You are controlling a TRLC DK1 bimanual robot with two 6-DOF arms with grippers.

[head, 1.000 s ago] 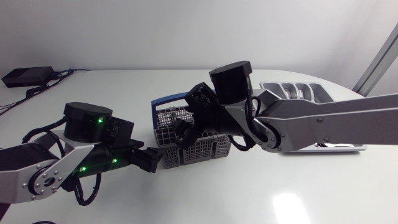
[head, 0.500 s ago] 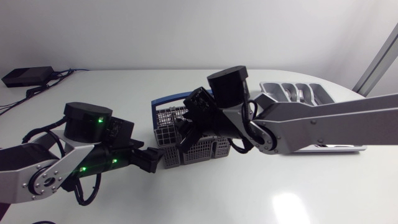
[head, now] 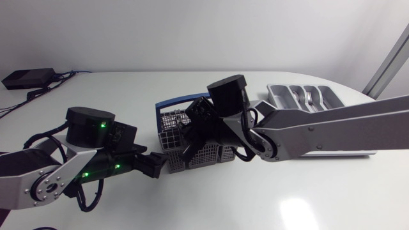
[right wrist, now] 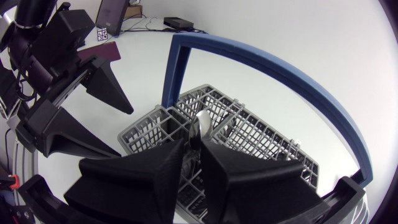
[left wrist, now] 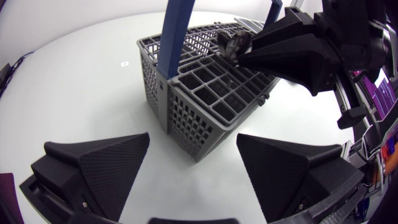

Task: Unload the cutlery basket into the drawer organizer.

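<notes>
Right gripper (right wrist: 194,149) pinching a metal utensil (right wrist: 200,124) inside the cutlery basket (head: 214,155); left gripper (left wrist: 193,135) spread, just left of it.

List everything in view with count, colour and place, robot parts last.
Grey plastic mesh cutlery basket: one, grey with blue handle, mid-table.
Silver metal utensil: one, silver, in the basket.
Silver metal drawer organizer: one, silver, table's far right.
Silver cutlery: count unclear, silver, inside the organizer.
Black box: one, black, table's far left corner.
White table: one, white.
Left claw: one, black, open, before the basket's corner.
Right claw: one, black, in the basket, shut on the utensil.
</notes>
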